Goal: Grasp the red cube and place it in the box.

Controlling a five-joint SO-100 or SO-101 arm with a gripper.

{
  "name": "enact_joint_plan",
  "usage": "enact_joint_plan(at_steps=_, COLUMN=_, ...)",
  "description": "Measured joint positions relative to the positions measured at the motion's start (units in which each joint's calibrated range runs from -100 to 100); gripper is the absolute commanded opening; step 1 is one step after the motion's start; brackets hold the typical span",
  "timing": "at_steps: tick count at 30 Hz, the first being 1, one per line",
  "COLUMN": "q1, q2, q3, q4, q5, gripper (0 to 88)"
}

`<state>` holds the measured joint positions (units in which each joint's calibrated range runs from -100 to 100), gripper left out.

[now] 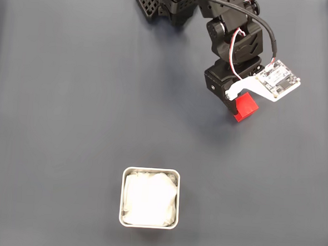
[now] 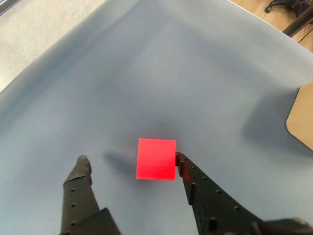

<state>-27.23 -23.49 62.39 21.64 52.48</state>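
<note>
The red cube (image 2: 155, 159) rests on the dark grey mat between my gripper's (image 2: 131, 158) black fingers. The right finger (image 2: 188, 171) touches the cube's right edge, while the left finger (image 2: 80, 171) stands well apart from it, so the gripper is open. In the fixed view the cube (image 1: 246, 107) lies at the upper right, partly under the gripper (image 1: 238, 101) and its white camera mount. The box (image 1: 151, 170), pale with a white crumpled lining, sits near the bottom centre, far from the cube.
The arm's black base (image 1: 177, 4) stands at the top edge of the mat. In the wrist view the mat's far edge (image 2: 58, 54) curves across the top left, and the tan side of the box shows at the right.
</note>
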Motion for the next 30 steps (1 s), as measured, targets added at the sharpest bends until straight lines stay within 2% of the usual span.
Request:
enact_joint_plan(at_steps=14, q1=0.00, q2=0.87, q3=-0.09, q4=0.00, q5=0.49, gripper=11.7)
enact_joint_plan(at_steps=30, q1=0.00, q2=1.22, q3=-0.72, q4=0.00, q5=1.17, gripper=6.9)
